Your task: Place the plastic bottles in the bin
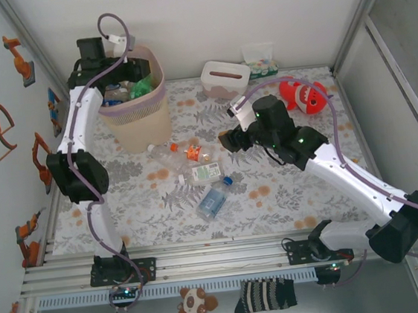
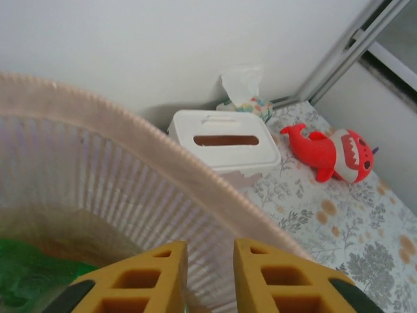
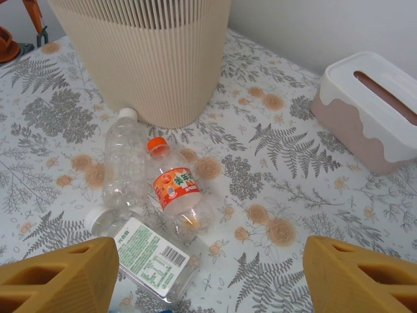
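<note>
Here, a flower-patterned table (image 1: 288,193) is seen from above, with a tall beige bin (image 1: 143,126) at its far left. The left gripper (image 2: 210,261) is held above the bin's opening, its yellow fingers (image 2: 156,277) clenched with nothing between them. Green plastic (image 2: 26,277) is glimpsed inside the bin below it.

Several loose bottles are left lying on their sides at the middle of the table, to the near right of the bin. The right gripper (image 1: 227,141) is hung just right of them, its jaws released and wide apart, with nothing grasped.

In the right wrist view, an orange-labelled bottle (image 3: 174,192) is found ahead of the claw, between it and the bin. A clear unlabelled bottle (image 3: 122,163) is laid just beside it on the left, and a green-and-white-labelled bottle (image 3: 148,257) is closest to the claw. The orange-labelled bottle's cap is pointed towards the bin, so its long axis is judged to run roughly across the line between the two fingers. A blue-labelled bottle (image 1: 212,201) is seen nearer the arms' bases. The right arm is judged much the nearer for the next pick-up.
</note>
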